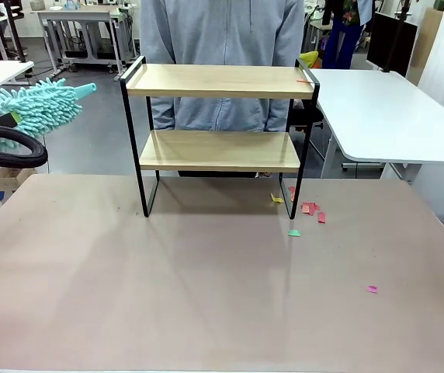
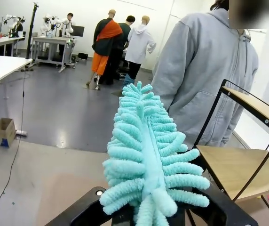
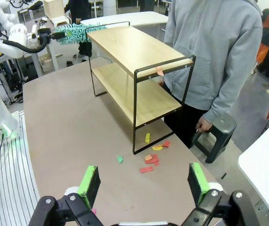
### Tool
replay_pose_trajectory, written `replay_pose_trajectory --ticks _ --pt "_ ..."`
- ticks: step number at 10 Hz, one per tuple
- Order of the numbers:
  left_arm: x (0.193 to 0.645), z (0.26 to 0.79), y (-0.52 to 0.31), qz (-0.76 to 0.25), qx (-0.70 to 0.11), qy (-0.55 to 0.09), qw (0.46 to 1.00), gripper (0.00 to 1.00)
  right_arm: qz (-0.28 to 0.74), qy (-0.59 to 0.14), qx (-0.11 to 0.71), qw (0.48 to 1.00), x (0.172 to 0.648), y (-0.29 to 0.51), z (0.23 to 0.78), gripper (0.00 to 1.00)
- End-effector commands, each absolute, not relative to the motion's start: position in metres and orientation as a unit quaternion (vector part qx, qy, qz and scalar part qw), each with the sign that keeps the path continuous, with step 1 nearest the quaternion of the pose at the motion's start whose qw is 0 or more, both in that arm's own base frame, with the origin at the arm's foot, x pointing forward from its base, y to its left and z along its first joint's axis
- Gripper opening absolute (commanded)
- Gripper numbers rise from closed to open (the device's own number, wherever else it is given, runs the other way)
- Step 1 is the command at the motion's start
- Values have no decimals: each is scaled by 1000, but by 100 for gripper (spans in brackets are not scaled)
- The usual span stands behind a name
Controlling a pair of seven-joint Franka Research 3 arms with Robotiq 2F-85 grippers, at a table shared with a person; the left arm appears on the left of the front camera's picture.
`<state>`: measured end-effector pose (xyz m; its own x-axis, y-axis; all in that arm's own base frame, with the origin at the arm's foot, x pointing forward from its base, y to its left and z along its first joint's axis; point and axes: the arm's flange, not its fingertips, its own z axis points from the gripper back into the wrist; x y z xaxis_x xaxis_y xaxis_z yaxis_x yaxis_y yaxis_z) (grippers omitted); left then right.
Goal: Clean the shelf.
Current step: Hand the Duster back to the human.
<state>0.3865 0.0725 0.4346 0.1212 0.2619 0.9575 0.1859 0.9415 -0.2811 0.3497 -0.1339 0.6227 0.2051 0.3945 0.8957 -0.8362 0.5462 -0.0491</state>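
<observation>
Your left claw (image 2: 148, 219) is clamped on the teal duster (image 2: 148, 155) left of the shelf (image 1: 219, 81) at the counter's (image 1: 206, 295) far edge; your right claw (image 3: 144, 183) gapes empty.

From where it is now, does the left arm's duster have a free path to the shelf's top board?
Probably yes. The duster in the left gripper hangs beside the shelf, with open air between them; only the raised end rail needs clearing.

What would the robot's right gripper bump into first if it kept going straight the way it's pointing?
Probably the table, near the paper scraps lying by the shelf. The open right gripper looks down at that spot, with nothing in between. How far off it is remains hard to judge.
</observation>
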Motion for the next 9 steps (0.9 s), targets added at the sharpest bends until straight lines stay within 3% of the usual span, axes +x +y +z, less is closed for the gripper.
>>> replay_pose_trajectory --ticks 1,9 --pt "387 438 73 21 -165 -668 726 18 418 -482 232 734 350 -134 625 100" --pt "387 438 73 21 -165 -668 726 18 418 -482 232 734 350 -134 625 100"
